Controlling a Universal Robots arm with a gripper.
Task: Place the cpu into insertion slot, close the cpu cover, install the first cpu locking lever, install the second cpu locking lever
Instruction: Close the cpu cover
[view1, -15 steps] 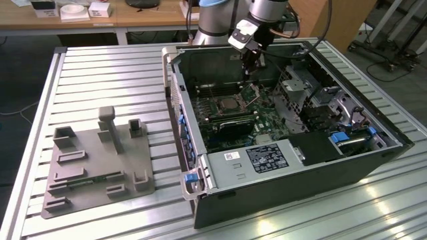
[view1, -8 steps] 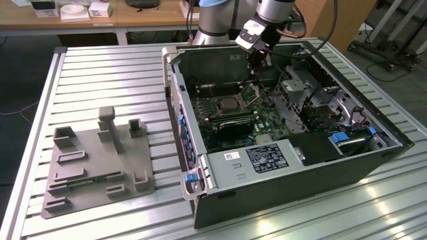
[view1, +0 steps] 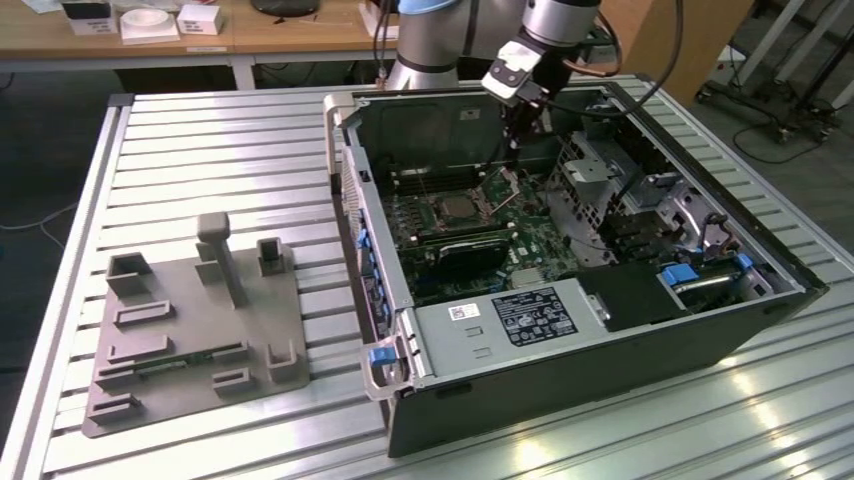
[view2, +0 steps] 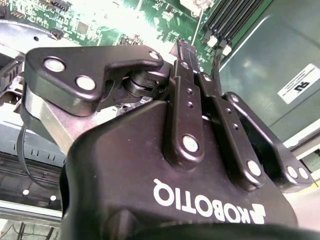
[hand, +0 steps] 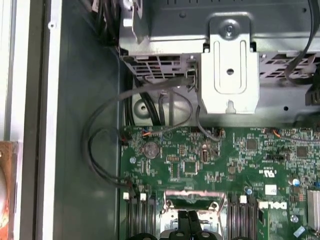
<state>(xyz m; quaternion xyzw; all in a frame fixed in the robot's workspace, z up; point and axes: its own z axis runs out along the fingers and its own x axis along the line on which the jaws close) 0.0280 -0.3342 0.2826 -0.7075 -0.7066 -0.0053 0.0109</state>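
I see the fingers (view2: 183, 62) pressed together, hanging inside the PC case (view1: 561, 390) over the mobo (hand: 210, 160), just beside the insertion slot (view1: 461, 210), twd the exterior view's right.

The counter (view1: 214, 150) is ribbed bare aluminium, brushed and faintly shiny. On it, a block of holders (view1: 200, 340) looks like matt grey plastic. The computer case (view1: 561, 395) is sheet metal, matt black outside and dull grey within. In the first wrist view the circuit board (hand: 210, 160) is glossy green, the bracket (hand: 230, 70) is bare silvery metal, and the cables (hand: 160, 84) have smooth dark sheathing. The chip socket (hand: 192, 200) has a bright metal rim. The claw (view2: 192, 57) is glossy black with polished rivets.
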